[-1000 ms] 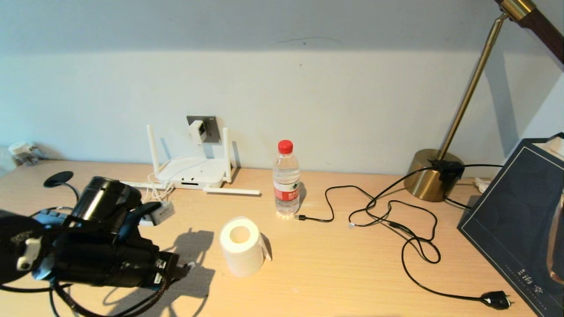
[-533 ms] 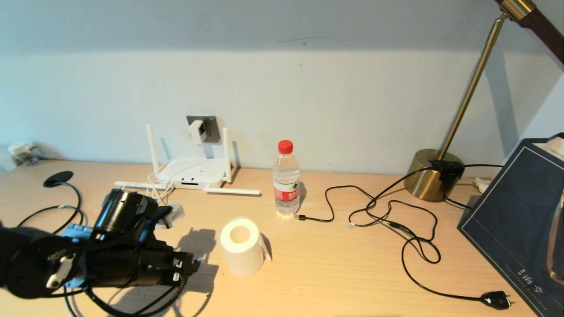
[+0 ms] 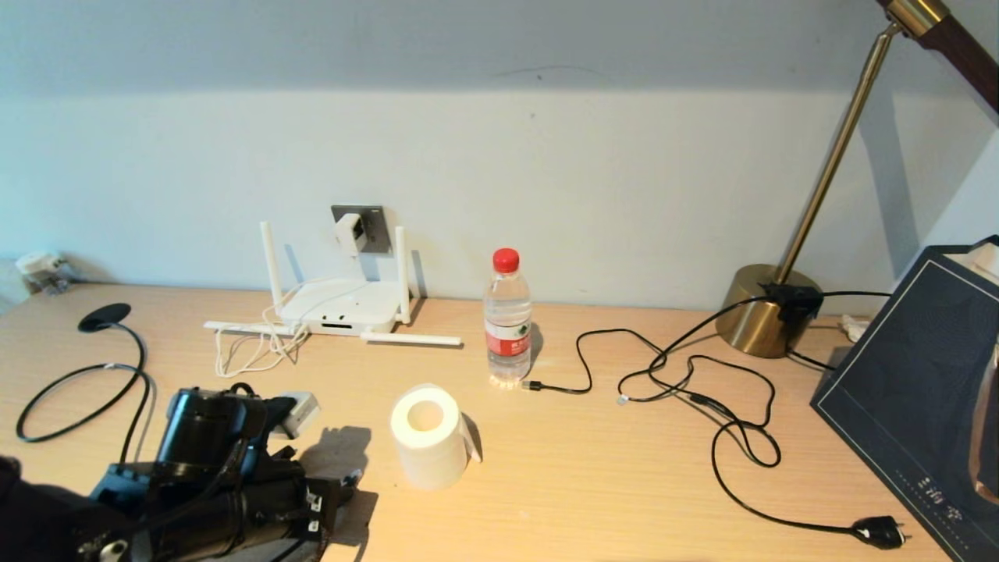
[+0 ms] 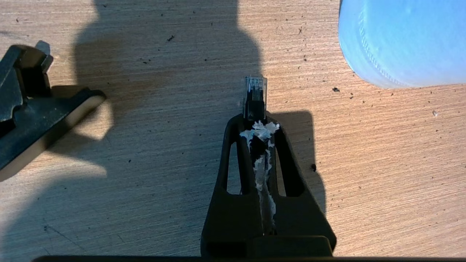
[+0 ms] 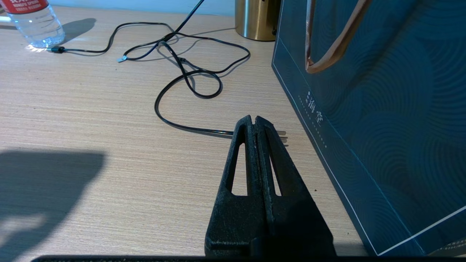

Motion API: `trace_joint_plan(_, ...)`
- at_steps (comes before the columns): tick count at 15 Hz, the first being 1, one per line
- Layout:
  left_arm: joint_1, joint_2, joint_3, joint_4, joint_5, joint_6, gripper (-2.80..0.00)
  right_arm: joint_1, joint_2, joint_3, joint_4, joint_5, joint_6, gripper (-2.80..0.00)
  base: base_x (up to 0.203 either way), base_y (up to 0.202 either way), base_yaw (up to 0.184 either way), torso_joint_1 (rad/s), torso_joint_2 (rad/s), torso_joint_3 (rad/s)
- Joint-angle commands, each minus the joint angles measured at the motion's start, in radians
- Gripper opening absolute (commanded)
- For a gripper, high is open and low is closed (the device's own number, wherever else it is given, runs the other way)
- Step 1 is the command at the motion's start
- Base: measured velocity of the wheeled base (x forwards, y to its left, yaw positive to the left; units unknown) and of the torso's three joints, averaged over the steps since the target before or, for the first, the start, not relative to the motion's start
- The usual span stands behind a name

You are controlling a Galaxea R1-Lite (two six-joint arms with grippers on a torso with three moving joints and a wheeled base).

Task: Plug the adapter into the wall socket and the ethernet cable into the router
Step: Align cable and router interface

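Note:
The white adapter point(image 3: 350, 232) sits in the dark grey wall socket point(image 3: 370, 227), and its thin white cord hangs down to the router point(image 3: 339, 306). The router lies flat below the socket, with two antennas upright and two lying flat. My left gripper point(image 4: 259, 122) point(image 3: 351, 476) hovers low over the table's front left, shut on the ethernet cable's clear plug point(image 4: 254, 95), which pokes out past the fingertips. The rest of the ethernet cable point(image 3: 78, 398) loops across the left of the table to its round black disc point(image 3: 103, 317). My right gripper point(image 5: 255, 120) is shut and empty.
A white paper roll point(image 3: 428, 437) stands just right of my left gripper. A water bottle point(image 3: 507, 320), a thin black cord point(image 3: 734, 437) with a two-pin plug point(image 3: 880, 532), a brass lamp base point(image 3: 769, 311) and a dark blue bag point(image 5: 382, 109) fill the right side.
My left arm has sunk lower, still gripping the plug. The cable loop on the left has come into view.

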Motion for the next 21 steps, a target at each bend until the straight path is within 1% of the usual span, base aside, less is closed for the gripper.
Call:
trace_joint_plan(1, -0.007, 0.014, 0.066, -0.095, 0.000, 0.001, -2.80, 0.000, 0.001, 0.000, 0.000, 0.000, 0.000, -2.80, 0.000, 0.000, 0.000, 0.000, 0.00, 0.000)
trace_joint_plan(4, -0.018, 0.063, 0.132, -0.244, 0.012, 0.021, -2.80, 0.000, 0.000, 0.000, 0.000, 0.000, 0.001, -2.80, 0.000, 0.000, 0.000, 0.000, 0.00, 0.000)
trace_joint_plan(6, -0.021, 0.108, 0.187, -0.368, 0.026, 0.026, -2.80, 0.000, 0.001, 0.000, 0.000, 0.000, 0.001, -2.80, 0.000, 0.000, 0.000, 0.000, 0.00, 0.000)
trace_joint_plan(8, -0.022, 0.185, 0.253, -0.538, 0.030, 0.026, -2.80, 0.000, 0.000, 0.000, 0.000, 0.000, 0.000, -2.80, 0.000, 0.000, 0.000, 0.000, 0.00, 0.000)
trace_joint_plan(10, -0.022, 0.286, 0.317, -0.743, 0.039, 0.027, -2.80, 0.000, 0.001, 0.000, 0.000, 0.000, 0.000, -2.80, 0.000, 0.000, 0.000, 0.000, 0.00, 0.000)
trace_joint_plan(12, -0.026, 0.415, 0.367, -0.935, 0.076, 0.028, -2.80, 0.000, 0.000, 0.000, 0.000, 0.000, 0.001, -2.80, 0.000, 0.000, 0.000, 0.000, 0.00, 0.000)
trace_joint_plan(14, -0.038, 0.490, 0.390, -1.017, 0.123, 0.029, -2.80, 0.000, 0.001, 0.000, 0.000, 0.000, -0.001, -2.80, 0.000, 0.000, 0.000, 0.000, 0.00, 0.000)
trace_joint_plan(16, -0.041, 0.490, 0.385, -1.021, 0.127, 0.049, -2.80, 0.000, 0.000, 0.000, 0.000, 0.000, 0.000, -2.80, 0.000, 0.000, 0.000, 0.000, 0.00, 0.000)
trace_joint_plan(17, -0.040, 0.493, 0.376, -1.021, 0.135, 0.079, -2.80, 0.000, 0.000, 0.000, 0.000, 0.000, 0.001, -2.80, 0.000, 0.000, 0.000, 0.000, 0.00, 0.000)
trace_joint_plan(18, -0.041, 0.498, 0.373, -1.021, 0.145, 0.093, -2.80, 0.000, 0.000, 0.000, 0.000, 0.000, 0.000, -2.80, 0.000, 0.000, 0.000, 0.000, 0.00, 0.000)
trace_joint_plan(21, -0.041, 0.501, 0.375, -1.021, 0.151, 0.095, -2.80, 0.000, 0.001, 0.000, 0.000, 0.000, 0.001, -2.80, 0.000, 0.000, 0.000, 0.000, 0.00, 0.000)
